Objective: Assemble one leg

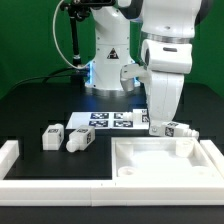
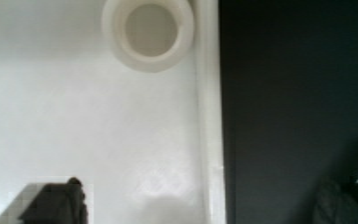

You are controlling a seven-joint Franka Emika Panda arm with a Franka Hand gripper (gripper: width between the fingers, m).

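Observation:
In the exterior view, two white legs with square tags lie on the black table at the left [image 1: 50,136] [image 1: 80,138]. Another leg [image 1: 180,130] lies at the right, just behind the big white square panel [image 1: 160,165]. My gripper [image 1: 157,127] hangs low over the panel's back edge, right beside that leg. In the wrist view my gripper [image 2: 211,200] is open and empty. Its dark fingertips [image 2: 51,205] straddle the panel's rim [image 2: 208,120]. A round corner hole [image 2: 149,30] of the panel shows ahead. Only a corner of a leg shows in the wrist view.
The marker board [image 1: 105,120] lies flat on the table behind the left legs. A white raised border runs along the exterior view's left [image 1: 10,158] and front [image 1: 60,187]. The robot base [image 1: 108,60] stands at the back.

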